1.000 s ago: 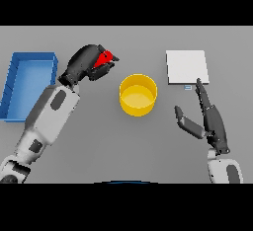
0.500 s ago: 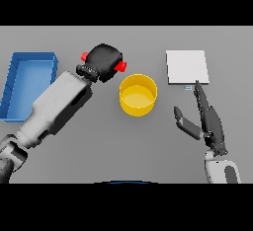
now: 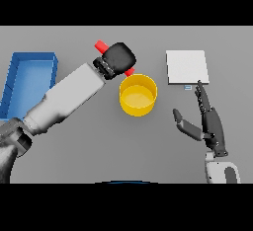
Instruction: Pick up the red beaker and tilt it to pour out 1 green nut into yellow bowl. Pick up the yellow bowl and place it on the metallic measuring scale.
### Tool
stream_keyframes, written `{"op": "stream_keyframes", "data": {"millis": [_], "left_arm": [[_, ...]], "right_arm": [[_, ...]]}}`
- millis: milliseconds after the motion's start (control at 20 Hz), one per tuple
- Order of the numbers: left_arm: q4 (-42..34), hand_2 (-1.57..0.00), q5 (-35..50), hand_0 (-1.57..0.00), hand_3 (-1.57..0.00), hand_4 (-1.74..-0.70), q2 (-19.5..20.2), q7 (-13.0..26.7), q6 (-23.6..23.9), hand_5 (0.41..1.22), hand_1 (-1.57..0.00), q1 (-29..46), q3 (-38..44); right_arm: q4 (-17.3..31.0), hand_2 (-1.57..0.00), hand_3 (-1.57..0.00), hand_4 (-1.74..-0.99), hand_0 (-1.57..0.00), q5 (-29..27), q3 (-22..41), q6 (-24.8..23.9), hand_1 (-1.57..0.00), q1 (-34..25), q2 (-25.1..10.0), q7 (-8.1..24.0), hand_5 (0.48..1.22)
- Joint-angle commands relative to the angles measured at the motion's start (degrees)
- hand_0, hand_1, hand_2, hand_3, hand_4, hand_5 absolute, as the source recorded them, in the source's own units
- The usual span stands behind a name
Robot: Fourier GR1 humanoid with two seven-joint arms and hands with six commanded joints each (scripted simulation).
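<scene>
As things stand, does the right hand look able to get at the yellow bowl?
Probably yes: the right hand is open, with bare table between it and the yellow bowl. The left hand, holding the red beaker, hangs at the bowl's far-left rim.

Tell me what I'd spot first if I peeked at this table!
Probably the round yellow bowl in the middle of the grey table, with the left robot hand curled round a red beaker just above its far left rim. Next come the deep blue bin at far left and the flat square metallic scale at right, the open right robot hand resting below it.
</scene>
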Motion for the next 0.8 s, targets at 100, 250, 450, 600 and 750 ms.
{"op": "stream_keyframes", "data": {"millis": [100,250,450,600,750], "left_arm": [[1.82,-1.57,-3.44,-1.57,-1.52,-1.73,0.05,-3.05,-0.22,1.220,-1.57,-3.07,-3.49],[2.71,-1.57,-7.44,-1.57,-1.55,-1.74,0.37,-5.07,0.15,1.221,-1.57,-5.64,-7.37],[2.92,-1.57,-10.95,-1.57,-1.56,-1.74,0.42,-7.69,-0.57,1.221,-1.57,-7.44,-11.61],[3.81,-1.57,-13.94,-1.57,-1.57,-1.73,0.01,-8.70,0.95,1.221,-1.57,-8.44,-14.70],[5.24,-1.57,-16.53,-1.57,-1.57,-1.73,-0.93,-9.26,1.35,1.221,-1.57,-10.34,-17.12]], "right_arm": [[0.05,0.00,0.00,-1.193,0.00,0.70,0.17,-0.92,0.00,-0.40,0.55,0.56,0.578],[0.25,0.00,0.00,-1.160,0.00,1.45,0.32,-1.38,0.00,-0.28,0.58,0.67,0.569],[0.49,0.00,0.00,-1.135,0.00,-0.26,-0.54,-0.46,0.00,-0.26,0.12,-0.92,0.567],[0.37,0.00,0.00,-1.132,0.00,1.24,0.27,-1.44,0.00,-0.84,0.78,0.09,0.573],[-0.40,0.00,0.00,-1.135,0.00,0.18,-0.18,-0.83,0.00,-0.80,0.33,0.52,0.580]]}}
